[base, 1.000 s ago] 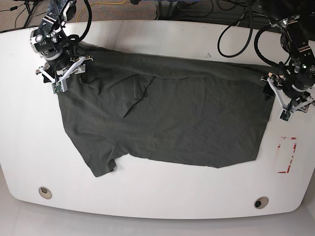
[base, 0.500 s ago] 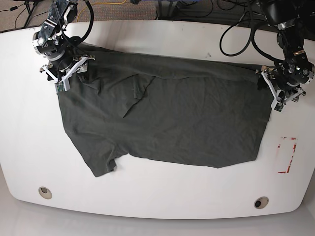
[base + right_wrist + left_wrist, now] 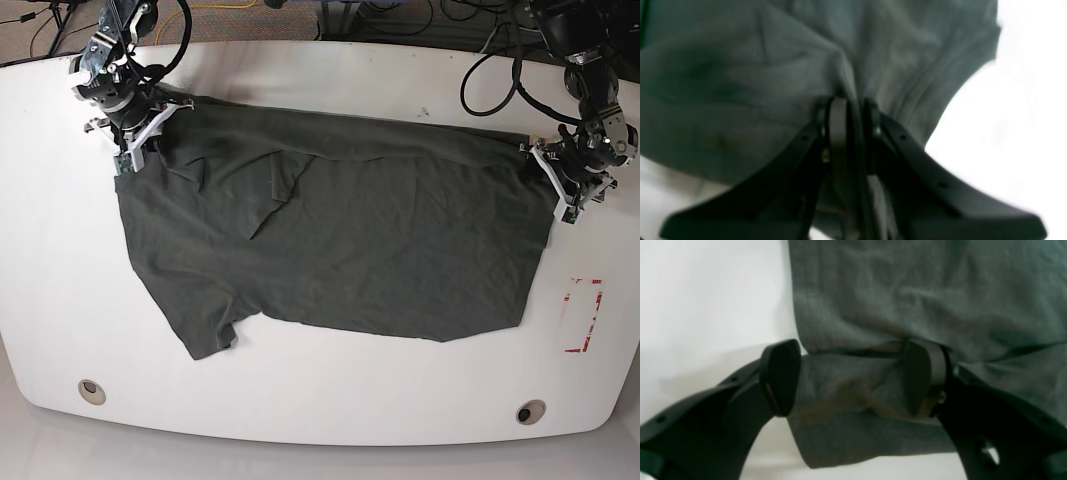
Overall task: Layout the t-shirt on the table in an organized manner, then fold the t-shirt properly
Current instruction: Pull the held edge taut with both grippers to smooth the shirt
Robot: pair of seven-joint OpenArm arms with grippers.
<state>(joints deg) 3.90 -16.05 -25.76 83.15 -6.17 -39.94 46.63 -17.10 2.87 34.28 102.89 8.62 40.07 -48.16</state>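
With our right gripper (image 3: 850, 116) pinched on one far corner of the wrinkly charcoal-grey cloth t-shirt (image 3: 330, 240) and our left gripper (image 3: 853, 376) gaping astride the opposite corner, the shirt's long axis spans the smooth white table (image 3: 330, 80) between them.

Dark charcoal-grey t-shirt (image 3: 340, 240), plain white table (image 3: 300, 400), red-and-white sticker (image 3: 583, 315), black cables (image 3: 490, 70), black gripper fingers (image 3: 780, 376)
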